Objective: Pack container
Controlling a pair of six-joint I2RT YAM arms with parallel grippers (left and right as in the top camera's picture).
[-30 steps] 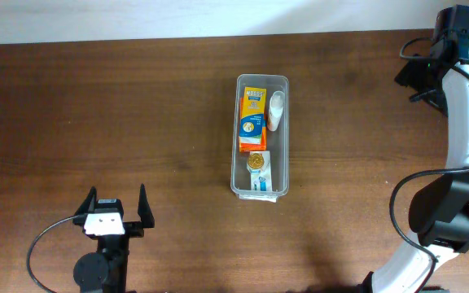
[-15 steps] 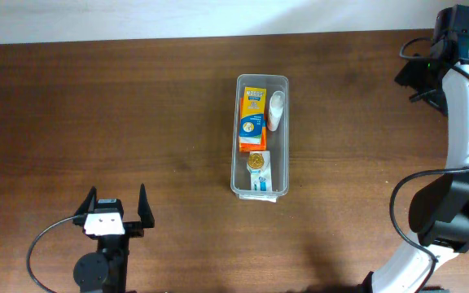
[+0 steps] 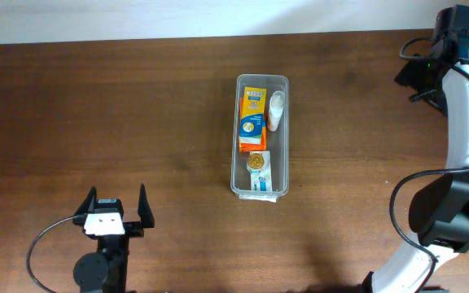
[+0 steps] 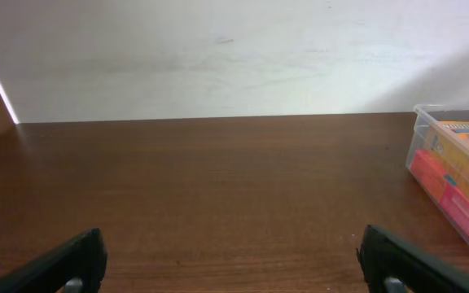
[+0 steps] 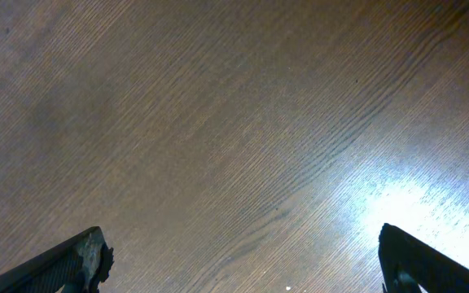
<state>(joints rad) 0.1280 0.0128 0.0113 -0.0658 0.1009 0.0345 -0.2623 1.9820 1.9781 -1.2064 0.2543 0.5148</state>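
The container, a long clear plastic bin, stands at the middle of the table. In it lie an orange and yellow box, a white tube, a small round gold item and a blue-and-white box. My left gripper is open near the front left, well apart from the bin. In the left wrist view the left gripper has only wood between its fingers, and the container shows at the right edge. My right gripper hovers at the far right; the right gripper is open over bare wood.
The dark wooden table runs back to a white wall. The right arm's white links and cables curve along the right edge. A bright glare patch lies on the wood under the right gripper.
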